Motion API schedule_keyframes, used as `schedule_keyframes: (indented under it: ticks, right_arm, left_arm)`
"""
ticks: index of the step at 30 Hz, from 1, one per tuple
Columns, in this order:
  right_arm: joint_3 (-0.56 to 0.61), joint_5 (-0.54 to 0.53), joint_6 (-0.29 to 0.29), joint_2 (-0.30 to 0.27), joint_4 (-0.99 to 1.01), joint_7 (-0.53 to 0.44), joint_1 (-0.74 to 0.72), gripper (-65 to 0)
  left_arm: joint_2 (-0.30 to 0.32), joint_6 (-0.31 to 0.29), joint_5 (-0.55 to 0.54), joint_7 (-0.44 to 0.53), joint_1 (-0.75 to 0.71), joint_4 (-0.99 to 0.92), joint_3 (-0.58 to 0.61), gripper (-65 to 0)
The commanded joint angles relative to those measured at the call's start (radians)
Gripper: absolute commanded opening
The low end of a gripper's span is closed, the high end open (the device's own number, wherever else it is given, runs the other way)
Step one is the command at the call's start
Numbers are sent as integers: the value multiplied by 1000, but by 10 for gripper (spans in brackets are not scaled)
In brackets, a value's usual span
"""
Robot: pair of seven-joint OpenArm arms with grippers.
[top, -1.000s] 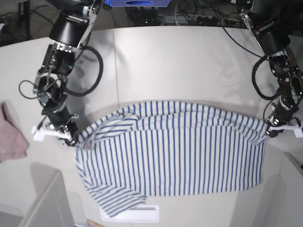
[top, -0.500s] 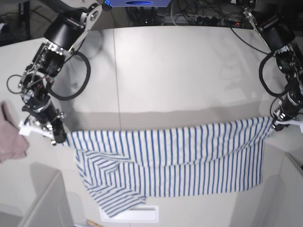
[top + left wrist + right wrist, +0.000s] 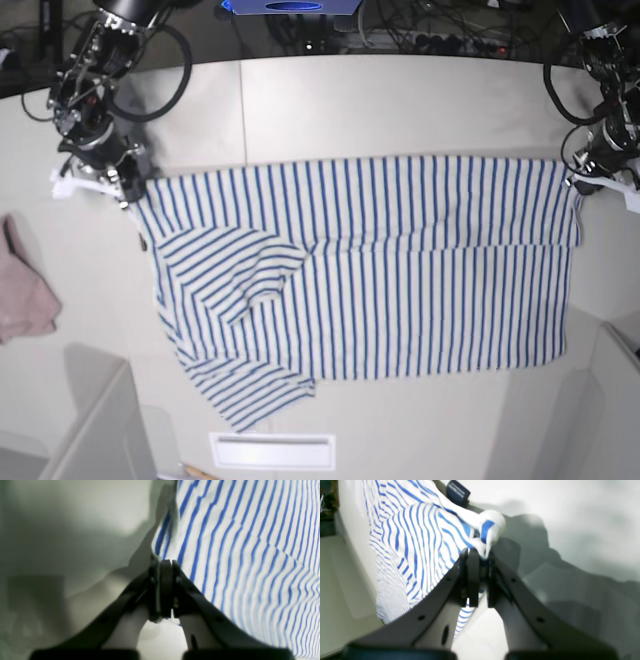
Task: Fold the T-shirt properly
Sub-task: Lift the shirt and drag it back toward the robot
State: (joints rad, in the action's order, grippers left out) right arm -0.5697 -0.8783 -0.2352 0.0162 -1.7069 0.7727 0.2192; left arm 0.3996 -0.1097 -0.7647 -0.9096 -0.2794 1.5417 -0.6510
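I see my left gripper [image 3: 163, 590] with its black jaws pressed together on one top corner of the white cloth T-shirt with thin blue stripes [image 3: 370, 270], the striped fabric running away from the fingertips across the pale table [image 3: 400, 100]. My right gripper [image 3: 478, 577] is likewise clamped on the opposite top corner, where a bunched fold of cloth sits just above the fingertips and a small dark rectangular neck tag [image 3: 458, 492] lies just beyond it. From the base view the shirt's top edge is pulled taut between my two grippers, and the body hangs flat below them with one sleeve folded inward near my right gripper. A dusty-pink cloth [image 3: 25, 285] lies well apart, below and outward of my right gripper.
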Motion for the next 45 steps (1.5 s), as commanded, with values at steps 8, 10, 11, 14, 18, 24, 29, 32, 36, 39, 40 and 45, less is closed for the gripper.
schedule_keyframes:
  ticks: [8, 10, 11, 14, 18, 24, 29, 32, 36, 39, 40, 45]
  right_arm:
    - [-6, -15, 13, -5, -152, -17, 168, -650]
    - [-6, -15, 13, -5, -164, -17, 205, -650]
    - [-6, -15, 13, -5, -170, -17, 222, -650]
    - [-2, -15, 41, -3, -190, -15, 276, -650]
    - [-2, -15, 50, -2, -193, -19, 337, -650]
    - [-2, -15, 52, 0, -195, -19, 403, -650]
    - [-6, -11, 52, 17, -195, -17, 409, -650]
    - [-5, -9, 52, 17, -195, -14, 411, -650]
    - [-5, -8, 52, 17, -195, -12, 411, -650]
    - [-5, -8, 52, 15, -195, -11, 411, -650]
    - [-5, -8, 52, 15, -195, -11, 411, -650]
    - [-3, -8, 52, 15, -195, -11, 411, -650]
  left_arm:
    - [14, -9, -6, 17, -136, 141, -103, -650]
    - [14, -11, -6, 17, -162, 147, -125, -650]
    - [14, -12, -6, 17, -174, 147, -135, -650]
    - [12, -12, -6, 17, -211, 147, -161, -650]
    - [-3, -12, -8, 17, -249, 145, -166, -650]
    - [-8, -12, -8, 17, -274, 145, -168, -650]
    - [-9, -12, -8, 17, -280, 144, -168, -650]
    - [-9, -12, -8, 17, -303, 147, -168, -650]
    - [-9, -12, -8, 16, -307, 144, -168, -650]
    - [-8, -12, -8, 16, -330, 145, -168, -650]
    - [-8, -12, -8, 16, -335, 147, -168, -650]
    - [-8, -12, -8, 16, -338, 145, -166, -650]
